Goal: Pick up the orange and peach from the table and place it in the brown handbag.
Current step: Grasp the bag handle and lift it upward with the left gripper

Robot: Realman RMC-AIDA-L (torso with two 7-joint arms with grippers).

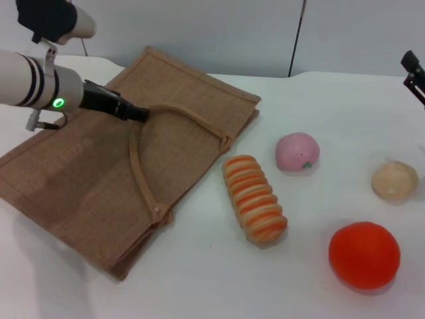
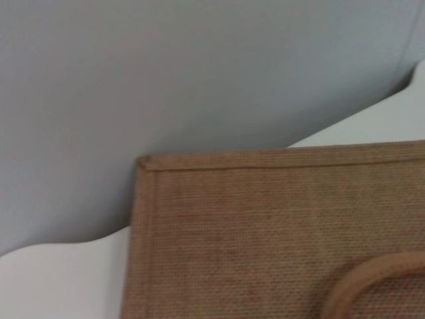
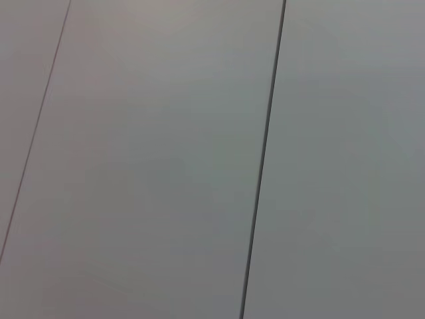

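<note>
Left claw (image 1: 141, 114) clenched on handle (image 1: 176, 110), brown handbag (image 1: 80, 173) flat, contents unseen.

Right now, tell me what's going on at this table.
The left tool sits at the loop handle of the brown handbag, which lies flat on the table. The orange and the peach are both on the table beside a striped ridged item and a beige ball. The right tool is barely visible at the edge, away from everything.

White table (image 1: 199, 279) carries handbag (image 1: 80, 179), striped item (image 1: 255, 207), peach (image 1: 297, 151), beige ball (image 1: 394, 180) — orange (image 1: 364, 255).
</note>
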